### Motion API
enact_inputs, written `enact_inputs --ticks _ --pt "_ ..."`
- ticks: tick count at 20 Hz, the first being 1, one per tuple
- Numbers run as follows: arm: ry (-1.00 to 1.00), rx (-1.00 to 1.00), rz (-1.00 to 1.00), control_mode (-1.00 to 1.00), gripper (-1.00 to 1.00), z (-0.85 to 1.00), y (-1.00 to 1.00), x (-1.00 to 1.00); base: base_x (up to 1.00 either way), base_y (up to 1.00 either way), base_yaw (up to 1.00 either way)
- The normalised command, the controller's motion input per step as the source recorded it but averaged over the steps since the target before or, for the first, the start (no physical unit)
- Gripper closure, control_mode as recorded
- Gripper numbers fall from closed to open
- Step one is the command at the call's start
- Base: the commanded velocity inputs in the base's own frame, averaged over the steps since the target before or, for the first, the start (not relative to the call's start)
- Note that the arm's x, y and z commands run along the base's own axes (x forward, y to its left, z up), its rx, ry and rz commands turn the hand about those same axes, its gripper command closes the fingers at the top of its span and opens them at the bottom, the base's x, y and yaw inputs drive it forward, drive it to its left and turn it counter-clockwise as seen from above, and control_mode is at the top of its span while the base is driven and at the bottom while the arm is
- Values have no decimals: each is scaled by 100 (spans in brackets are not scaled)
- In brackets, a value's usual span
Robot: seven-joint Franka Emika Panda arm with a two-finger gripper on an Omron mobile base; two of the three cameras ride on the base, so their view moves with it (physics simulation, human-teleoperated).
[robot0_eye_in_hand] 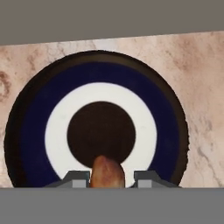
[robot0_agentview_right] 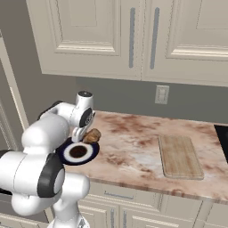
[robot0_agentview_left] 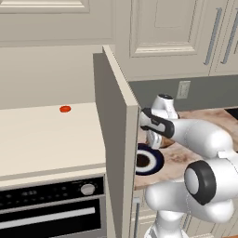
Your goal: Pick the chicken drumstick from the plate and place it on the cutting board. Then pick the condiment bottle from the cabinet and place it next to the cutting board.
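- Gripper (robot0_eye_in_hand: 107,178) state: the two fingertips sit close on either side of the chicken drumstick (robot0_eye_in_hand: 106,171), which fills the gap between them; judged clamped on the meat.
- Drumstick position: in the right base view the golden-brown piece (robot0_agentview_right: 91,136) hangs at the end of the hand, above the far right edge of the plate (robot0_agentview_right: 67,156) and apparently clear of it.
- Plate condition: navy rim, white ring and brown centre (robot0_eye_in_hand: 101,133) are bare under the hand.
- Step in hand: first half of the task, the carry phase. The pick looks complete; the placement is not yet done.
- Cutting board (robot0_agentview_right: 180,156): it lies flat on the countertop (robot0_agentview_right: 129,147), well to the right of the plate, with nothing on it.
- Next move: translate the hand rightward over the counter, keep the grip closed, lower onto the board centre, then release.
- Cabinet (robot0_agentview_left: 46,135): its door (robot0_agentview_left: 114,135) stands open at the left, just beside the arm; a small red disc (robot0_agentview_left: 65,109) lies on the shelf.
- Condiment bottle: cannot be located from these views.
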Motion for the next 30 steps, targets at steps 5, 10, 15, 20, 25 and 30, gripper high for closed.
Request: enact_inputs --ticks 5,10,15,20,25,30 --pt "0 0 0 -100 100 4 -29 0 0 0 0" --pt "0 0 0 -100 100 1 -29 0 0 0 0" --pt "0 0 0 -100 100 0 -32 0 0 0 0" --pt "0 0 0 -100 100 0 -34 0 0 0 0" --pt "0 0 0 -100 100 0 -33 0 0 0 0" --pt "0 0 0 -100 100 0 -31 0 0 0 0"
